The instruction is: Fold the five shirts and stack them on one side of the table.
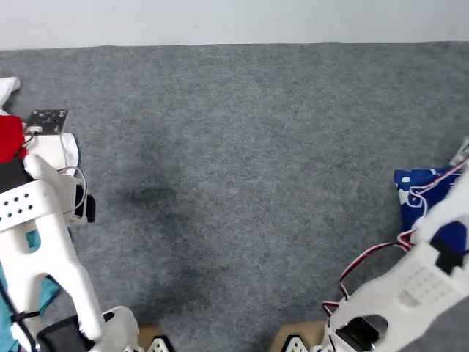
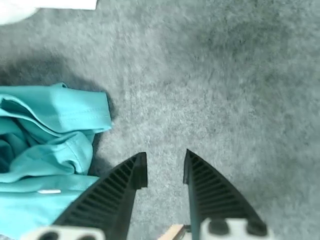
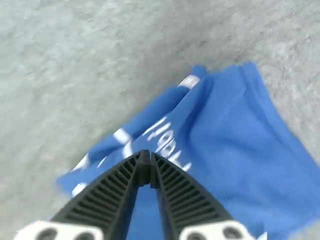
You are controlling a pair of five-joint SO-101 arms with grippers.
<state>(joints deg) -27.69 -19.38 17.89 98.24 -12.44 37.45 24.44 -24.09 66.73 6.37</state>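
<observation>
A crumpled teal shirt (image 2: 45, 145) lies on the grey table beside my left gripper (image 2: 165, 167), which hangs open just above the bare surface with nothing between its fingers. In the high view the teal shirt (image 1: 48, 290) shows under the left arm (image 1: 44, 242) at the table's left edge. A red shirt (image 1: 9, 138) and a white shirt (image 1: 55, 150) lie further back along that edge. A blue shirt (image 3: 225, 150) with white print lies at the right edge (image 1: 425, 192). My right gripper (image 3: 146, 162) is shut above its print, and I see no cloth between the tips.
The grey felt table top (image 1: 242, 169) stretches wide between the two arms. A corner of the white shirt (image 2: 30, 6) shows beyond the teal one. The right arm (image 1: 410, 286) slants over the blue shirt, with red and white cables along it.
</observation>
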